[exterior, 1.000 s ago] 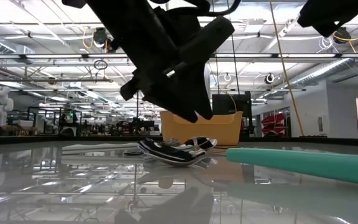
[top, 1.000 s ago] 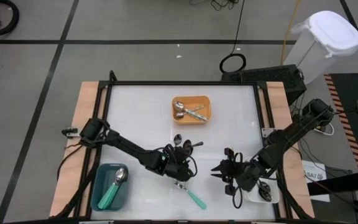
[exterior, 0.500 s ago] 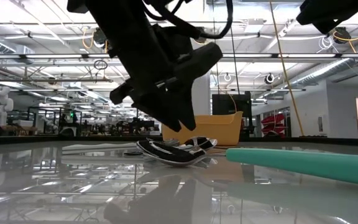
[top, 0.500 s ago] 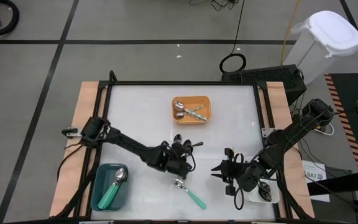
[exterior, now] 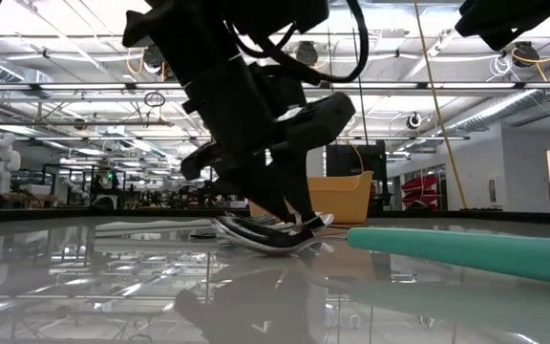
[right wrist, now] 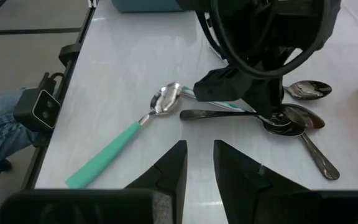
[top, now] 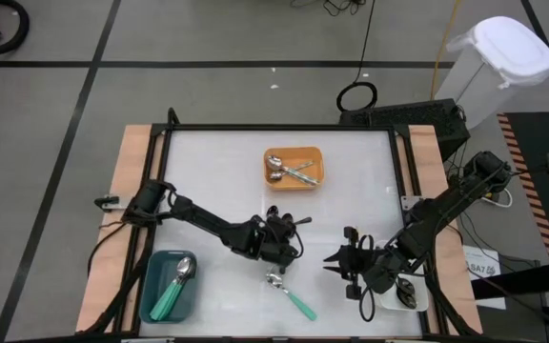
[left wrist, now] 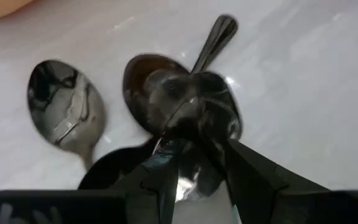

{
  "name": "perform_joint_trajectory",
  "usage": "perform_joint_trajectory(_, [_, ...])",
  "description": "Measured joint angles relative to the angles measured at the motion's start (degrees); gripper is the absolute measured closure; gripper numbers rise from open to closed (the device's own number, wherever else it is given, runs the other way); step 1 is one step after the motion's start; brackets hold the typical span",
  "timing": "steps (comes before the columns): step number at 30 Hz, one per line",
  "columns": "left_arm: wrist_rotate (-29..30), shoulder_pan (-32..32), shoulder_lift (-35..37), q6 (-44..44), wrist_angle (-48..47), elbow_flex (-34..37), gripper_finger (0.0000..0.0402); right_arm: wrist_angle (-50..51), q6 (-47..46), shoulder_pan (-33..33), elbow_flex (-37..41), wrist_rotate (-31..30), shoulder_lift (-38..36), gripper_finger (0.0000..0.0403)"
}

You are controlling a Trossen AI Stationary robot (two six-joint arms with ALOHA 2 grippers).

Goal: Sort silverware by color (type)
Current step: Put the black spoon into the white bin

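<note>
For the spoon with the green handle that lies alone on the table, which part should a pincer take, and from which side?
Probably best taken by the middle of the handle of the green-handled spoon, coming straight down from above, fingers across the handle. It lies flat on the table, and the long straight handle has free space on both sides. Its bowl end points toward the left pincer and the dark spoons, so that end is more crowded.

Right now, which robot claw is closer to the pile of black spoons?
The left. The left gripper is right down on the black spoons in the middle of the table. The right gripper waits apart from them, off toward the right, fingers open and holding nothing.
</note>
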State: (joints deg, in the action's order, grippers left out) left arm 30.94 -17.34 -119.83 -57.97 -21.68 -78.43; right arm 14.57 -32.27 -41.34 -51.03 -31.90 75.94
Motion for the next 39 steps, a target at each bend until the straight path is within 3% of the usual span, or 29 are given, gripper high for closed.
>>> perform_joint_trajectory(35, [-2.5,0.4,-1.6,2.3,3.4,0.0,0.0271,0.2,0.4,0.0,0.0,0.0,0.0,0.033])
perform_joint_trajectory(39, [-2.7,0.3,-1.5,2.5,4.2,0.0,0.0284,0.2,0.4,0.0,0.0,0.1,0.0,0.033])
